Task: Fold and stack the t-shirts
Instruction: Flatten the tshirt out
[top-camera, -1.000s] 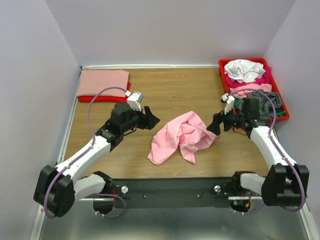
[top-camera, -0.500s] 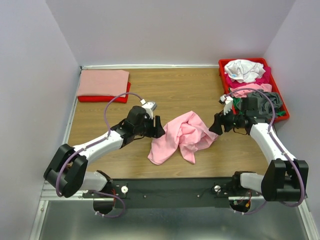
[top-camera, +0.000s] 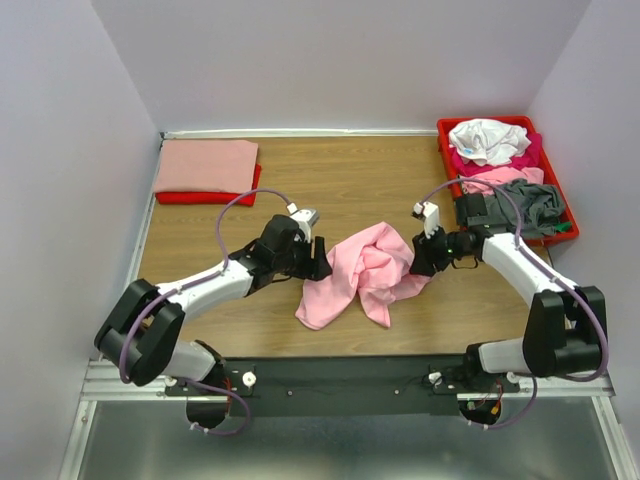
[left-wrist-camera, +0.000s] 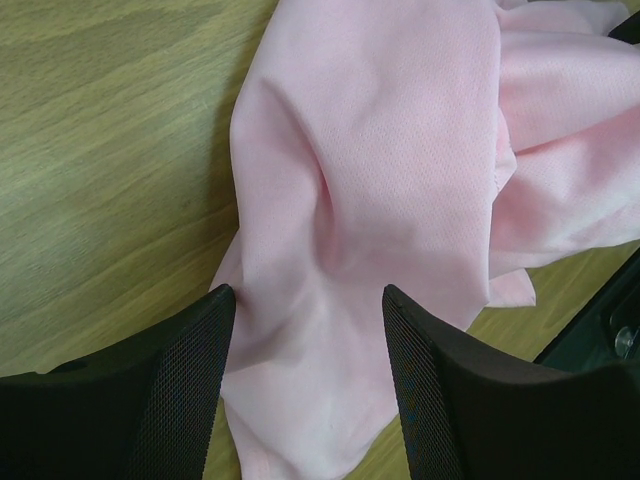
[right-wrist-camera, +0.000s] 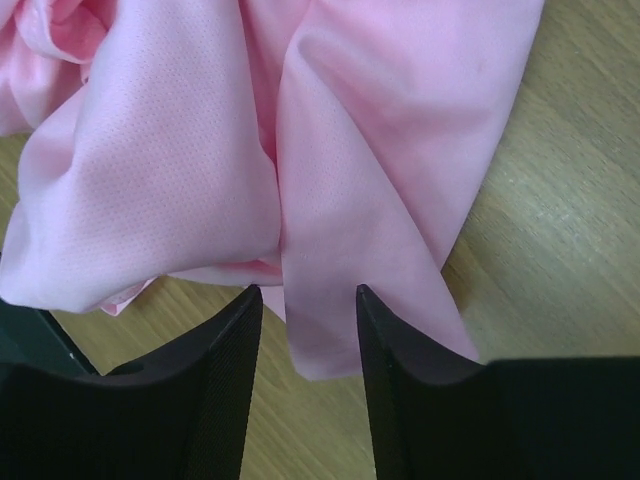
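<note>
Both arms have come in to the light pink t-shirt (top-camera: 365, 272), which lies crumpled in the middle of the bench (top-camera: 350, 180), and this is the main change. One second ago the left hand (top-camera: 318, 262) was already close to the cloth, and the right hand (top-camera: 420, 258) was waiting beside the red tray (top-camera: 484, 120). Now each one is at its own edge of the shirt.

In the left wrist view the two fingers (left-wrist-camera: 180, 390) stand wide apart, with a fold of the shirt's left edge lying between them. Nothing is pinched there yet.

The right hand has narrowed in the same second. Its fingers (right-wrist-camera: 215, 390) are now about half closed around a flat flap at the shirt's right edge. A clear gap remains between them, so I judge that the cloth is not yet held. The shirt itself has not moved; its shape is the same as before.

The other t-shirts are in a heap in the tray, and a folded salmon shirt (top-camera: 205, 165) lies on a red one (top-camera: 200, 197) at the far left corner.

For the task, I think this is the start of one shirt: both hands take the edges, then lift and spread it before folding. The danger is to catch more than one layer.
</note>
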